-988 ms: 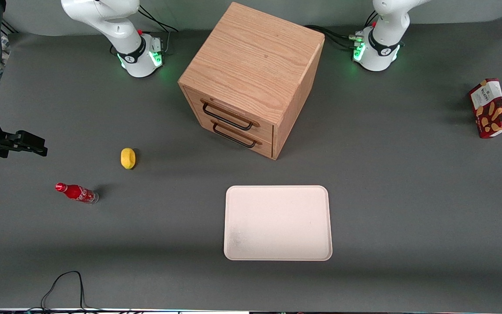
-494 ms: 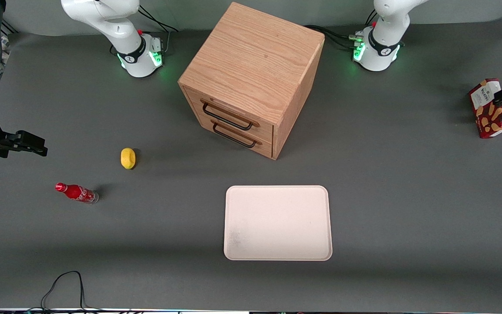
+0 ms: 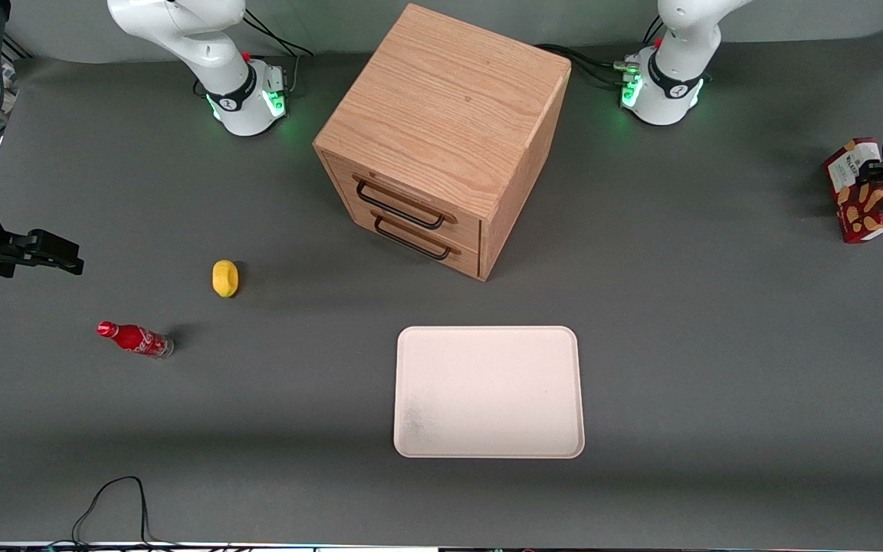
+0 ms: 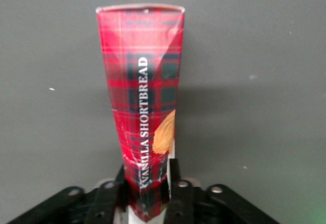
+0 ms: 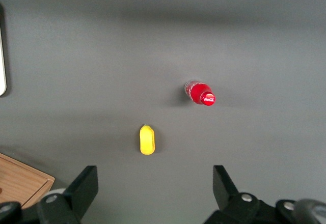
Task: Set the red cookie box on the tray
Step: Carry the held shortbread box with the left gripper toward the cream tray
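**Grasp taken at the table's edge, carry to the tray not yet begun**

The slim dark-red tartan cookie box (image 3: 862,192) with a white label end and tan biscuit pictures lies on the grey table (image 3: 717,345) at the working arm's end, farther from the front camera than the flat cream-white rectangular tray (image 3: 489,392) and well apart from it. The left arm's black two-finger gripper (image 4: 149,188) sits at the box's label end; in the wrist view its fingers (image 4: 175,186) press against both broad faces of the carton, so they look pinched on it. The box seems to rest on the table, not lifted. By my reading, reach and grip are done; lifting, carrying and setting down remain. The tray holds nothing.

A large oak-coloured wooden cabinet (image 3: 445,138) with two black-handled drawers stands between the arm bases, farther from the camera than the tray. It lies beside the likely path, not across it, so the route looks open. A small yellow lemon-shaped object (image 3: 224,277) and a small red soda bottle (image 3: 135,339) lie toward the parked arm's end, well away.
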`<action>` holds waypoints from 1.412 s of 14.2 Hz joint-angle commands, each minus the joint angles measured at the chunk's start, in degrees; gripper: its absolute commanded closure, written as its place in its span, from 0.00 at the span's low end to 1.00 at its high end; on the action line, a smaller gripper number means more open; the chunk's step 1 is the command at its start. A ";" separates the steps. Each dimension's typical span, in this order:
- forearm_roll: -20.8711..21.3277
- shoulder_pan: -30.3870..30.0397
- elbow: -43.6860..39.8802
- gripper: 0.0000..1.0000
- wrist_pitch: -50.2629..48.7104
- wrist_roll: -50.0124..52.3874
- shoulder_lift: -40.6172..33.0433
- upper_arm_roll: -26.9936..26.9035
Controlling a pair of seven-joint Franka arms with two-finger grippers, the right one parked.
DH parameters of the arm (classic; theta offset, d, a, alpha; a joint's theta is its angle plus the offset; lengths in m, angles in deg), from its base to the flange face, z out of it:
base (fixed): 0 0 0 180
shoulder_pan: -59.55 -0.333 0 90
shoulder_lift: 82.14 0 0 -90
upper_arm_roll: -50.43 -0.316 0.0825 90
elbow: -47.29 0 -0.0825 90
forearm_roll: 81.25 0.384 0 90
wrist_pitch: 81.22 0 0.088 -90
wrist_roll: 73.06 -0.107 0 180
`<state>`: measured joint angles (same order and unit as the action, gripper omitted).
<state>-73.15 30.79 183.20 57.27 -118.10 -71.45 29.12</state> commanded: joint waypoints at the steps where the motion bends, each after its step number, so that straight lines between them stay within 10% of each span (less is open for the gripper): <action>1: -1.07 0.11 -0.98 1.00 -4.44 -0.40 -1.19 1.71; 13: -5.99 9.32 -36.47 1.00 -33.37 28.65 -0.23 32.64; 20: -6.60 31.36 -52.47 1.00 -32.32 53.70 15.91 30.12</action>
<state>-79.37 56.61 139.34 26.32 -69.55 -63.34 62.39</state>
